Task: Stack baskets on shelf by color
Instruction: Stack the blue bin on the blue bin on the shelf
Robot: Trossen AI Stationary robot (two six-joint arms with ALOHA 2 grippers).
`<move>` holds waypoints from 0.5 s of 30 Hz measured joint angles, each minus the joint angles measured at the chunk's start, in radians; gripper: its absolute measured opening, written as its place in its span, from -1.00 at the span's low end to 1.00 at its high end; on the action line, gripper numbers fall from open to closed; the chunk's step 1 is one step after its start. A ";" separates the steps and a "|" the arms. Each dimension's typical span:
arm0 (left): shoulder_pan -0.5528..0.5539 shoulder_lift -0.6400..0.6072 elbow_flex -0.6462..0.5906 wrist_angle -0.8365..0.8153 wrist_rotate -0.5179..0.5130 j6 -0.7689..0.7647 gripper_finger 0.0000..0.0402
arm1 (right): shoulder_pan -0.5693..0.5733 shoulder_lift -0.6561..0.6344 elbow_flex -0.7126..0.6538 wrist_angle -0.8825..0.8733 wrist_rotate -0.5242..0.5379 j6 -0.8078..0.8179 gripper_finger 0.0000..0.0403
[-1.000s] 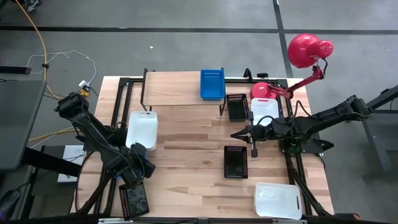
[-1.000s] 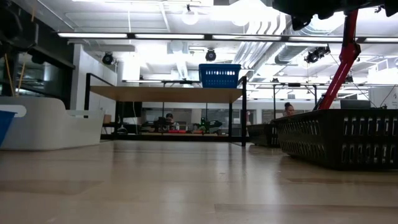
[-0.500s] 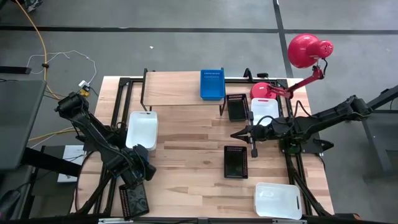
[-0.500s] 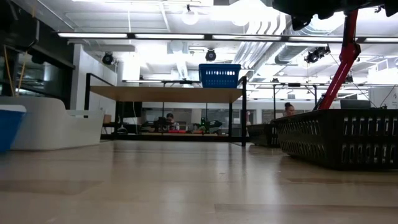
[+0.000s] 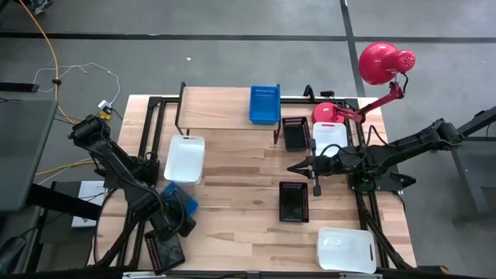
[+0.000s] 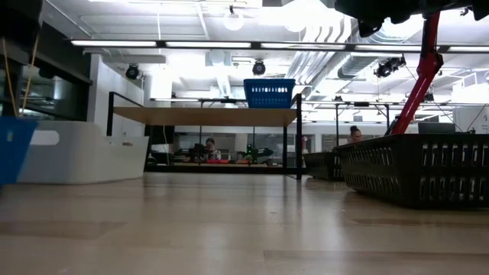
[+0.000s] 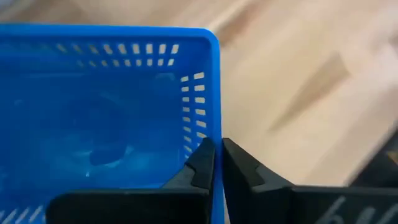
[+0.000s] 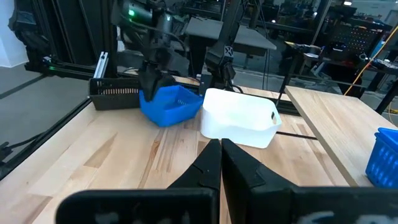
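Observation:
My left gripper (image 5: pixel 175 211) is at the table's near left, shut on a blue basket (image 5: pixel 180 196), which also shows in the left wrist view (image 7: pixel 106 118) and the right wrist view (image 8: pixel 171 104). A white basket (image 5: pixel 186 159) sits on its base just beyond it. Another blue basket (image 5: pixel 264 105) stands on the shelf (image 5: pixel 221 108) at its right end. My right gripper (image 5: pixel 296 167) hovers shut over the table's right middle, touching nothing. A black basket (image 5: pixel 294 201) lies near it. My left gripper pinches the blue basket's side wall at the rim (image 7: pixel 215 134), one finger (image 7: pixel 202 168) inside the basket and one finger (image 7: pixel 244 169) outside. The fingers come from above, slanting down. The basket sits tilted in the hold, low over the table; whether its base touches the wood I cannot tell.
A black basket (image 5: pixel 294 133) and a white basket (image 5: pixel 331 138) sit right of the shelf, by the red lamp's base (image 5: pixel 325 113). A white basket (image 5: pixel 346 249) lies at the near right corner and a black basket (image 5: pixel 165 249) at the near left edge. Bare wood (image 5: pixel 232 209) lies between the arms.
My left gripper has moved toward the table's near edge and a little right, bringing the blue basket away from the white basket and raising and tipping it. The white basket has slid a short way to the right. The right arm has kept still.

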 joint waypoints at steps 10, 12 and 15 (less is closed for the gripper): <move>0.026 -0.005 0.190 -0.002 -0.018 0.325 -1.00 | 0.000 0.000 0.000 0.001 0.001 -0.002 -1.00; 0.048 -0.005 0.234 -0.004 -0.048 0.439 -1.00 | 0.000 0.000 0.000 0.007 0.002 -0.002 -1.00; 0.094 -0.005 0.293 -0.006 -0.079 0.638 -1.00 | 0.000 0.000 0.000 0.013 0.003 -0.002 -1.00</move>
